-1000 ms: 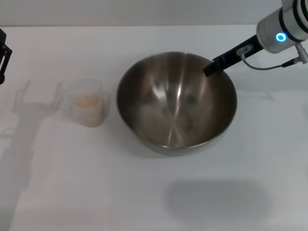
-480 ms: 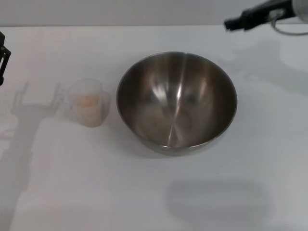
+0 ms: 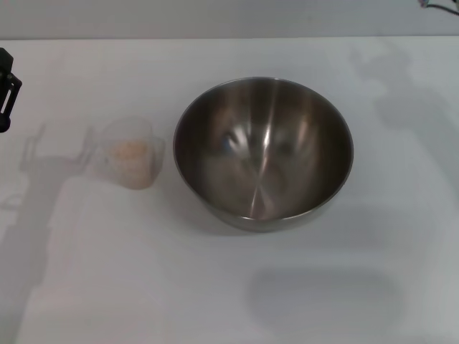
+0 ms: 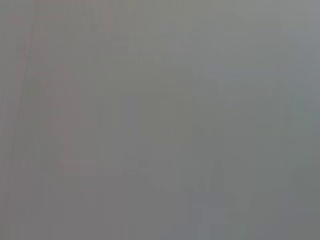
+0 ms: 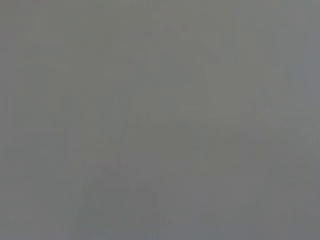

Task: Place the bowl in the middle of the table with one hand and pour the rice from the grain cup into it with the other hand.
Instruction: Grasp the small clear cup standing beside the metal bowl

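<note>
The large steel bowl (image 3: 263,152) stands upright and empty near the middle of the white table (image 3: 237,287). The clear grain cup (image 3: 130,153) stands upright to the bowl's left, a small gap apart, with pale rice (image 3: 130,150) inside. My left gripper (image 3: 6,89) shows only partly at the far left edge, well apart from the cup and holding nothing that I can see. My right gripper is out of view; only a bit of its cable (image 3: 437,3) shows at the top right corner. Both wrist views show plain grey.
The table's far edge (image 3: 215,37) runs along the top of the head view. Arm shadows fall on the table at the left and upper right.
My right arm has let go of the bowl's far right rim and pulled up and away to the upper right, out of view. The bowl, cup and left gripper have stayed put.
</note>
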Controlling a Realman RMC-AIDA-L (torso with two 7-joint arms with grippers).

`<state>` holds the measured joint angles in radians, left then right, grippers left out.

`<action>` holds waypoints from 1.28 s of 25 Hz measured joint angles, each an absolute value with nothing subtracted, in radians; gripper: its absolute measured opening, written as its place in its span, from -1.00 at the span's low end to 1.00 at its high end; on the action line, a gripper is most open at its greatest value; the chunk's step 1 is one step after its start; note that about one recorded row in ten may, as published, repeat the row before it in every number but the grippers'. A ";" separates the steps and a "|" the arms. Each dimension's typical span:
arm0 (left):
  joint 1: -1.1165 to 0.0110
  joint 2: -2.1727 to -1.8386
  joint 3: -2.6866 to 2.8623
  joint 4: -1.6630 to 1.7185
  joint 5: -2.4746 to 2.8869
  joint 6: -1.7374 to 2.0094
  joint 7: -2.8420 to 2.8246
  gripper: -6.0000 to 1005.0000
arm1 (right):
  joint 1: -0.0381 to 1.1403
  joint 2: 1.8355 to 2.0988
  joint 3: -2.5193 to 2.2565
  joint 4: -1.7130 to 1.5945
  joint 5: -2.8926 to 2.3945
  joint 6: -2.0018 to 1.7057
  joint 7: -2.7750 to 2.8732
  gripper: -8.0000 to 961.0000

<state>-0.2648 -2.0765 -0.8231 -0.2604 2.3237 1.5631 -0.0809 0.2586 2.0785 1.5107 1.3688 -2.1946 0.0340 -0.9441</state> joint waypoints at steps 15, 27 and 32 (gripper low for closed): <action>-0.159 -2.079 -0.749 -0.371 2.316 1.466 0.050 0.52 | 0.427 2.081 1.109 0.652 -2.412 -1.215 -0.235 0.11; -0.122 -2.079 -0.675 -0.448 2.314 1.264 0.098 0.51 | 0.475 2.079 1.105 0.429 -2.419 -1.272 -0.111 0.11; -0.133 -2.079 -0.671 -0.456 2.288 1.170 0.105 0.51 | 0.475 2.078 1.108 0.413 -2.419 -1.274 -0.111 0.11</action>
<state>-0.1331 -2.0794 -0.6713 -0.4562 2.2877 1.1698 0.1053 0.4753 2.0783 1.1078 0.4129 -2.4194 -1.2739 -0.1114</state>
